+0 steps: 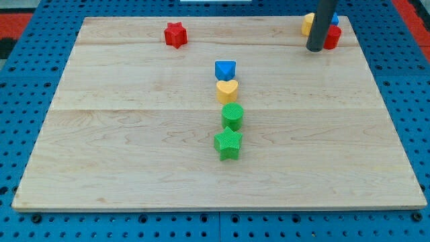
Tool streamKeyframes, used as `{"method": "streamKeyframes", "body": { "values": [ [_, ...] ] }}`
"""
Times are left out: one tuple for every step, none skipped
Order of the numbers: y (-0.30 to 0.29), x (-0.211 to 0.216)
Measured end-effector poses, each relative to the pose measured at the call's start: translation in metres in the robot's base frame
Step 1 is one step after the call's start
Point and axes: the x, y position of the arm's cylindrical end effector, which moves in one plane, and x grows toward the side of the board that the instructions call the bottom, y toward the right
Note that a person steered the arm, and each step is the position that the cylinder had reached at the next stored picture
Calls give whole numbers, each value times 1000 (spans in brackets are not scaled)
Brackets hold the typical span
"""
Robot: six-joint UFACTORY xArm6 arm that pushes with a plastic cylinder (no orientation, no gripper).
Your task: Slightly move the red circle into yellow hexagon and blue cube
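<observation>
Camera view: dark rod with my tip [314,50] at the view's top right of the pale, grained wooden board [134,154], no hand on it, holding nothing, touching the red circle [332,37] just to its right, yellow hexagon [308,23] and blue cube [334,19] partly hidden behind. Elsewhere: red star [175,34] top left; mid-board column of blue block [225,69], yellow heart [227,90], ribbed green cylinder [232,116], ribbed green star [228,144].

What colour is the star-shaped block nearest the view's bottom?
Green star, plain in the camera view, the only view.
</observation>
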Motion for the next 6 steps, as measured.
{"method": "streamKeyframes", "body": {
  "values": [
    [34, 7],
    [80, 5],
    [75, 0],
    [53, -8],
    [47, -28],
    [48, -33]
  ]
}}
